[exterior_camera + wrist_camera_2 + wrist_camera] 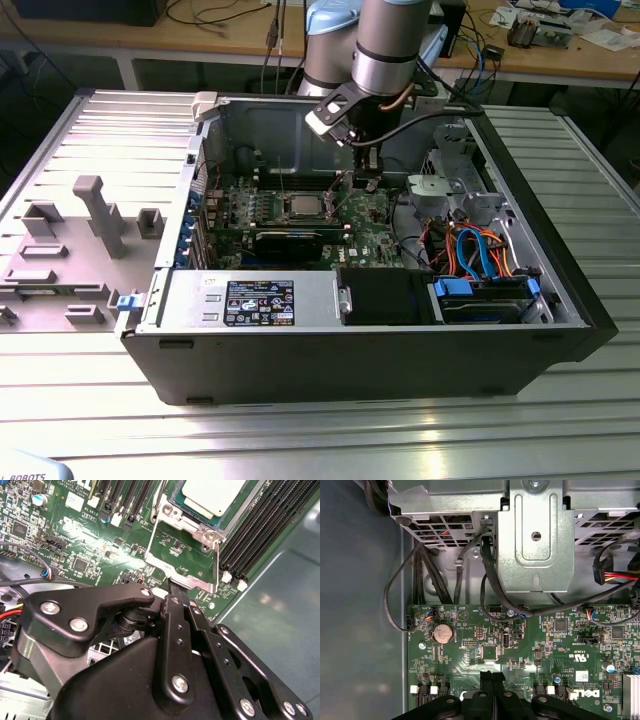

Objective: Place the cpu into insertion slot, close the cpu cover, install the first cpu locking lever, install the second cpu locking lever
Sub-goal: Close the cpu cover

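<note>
Downward points the arm [385, 40]; gripper [175, 588] closed at the cpu cover [196, 581].

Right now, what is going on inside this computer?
A robot arm reaches down into an open computer case. The chip already lies in its socket on the green board. The metal cover is swung open, not closed over the chip. The gripper, fingers together, is at the cover's free edge; I cannot tell whether it touches it.
</note>
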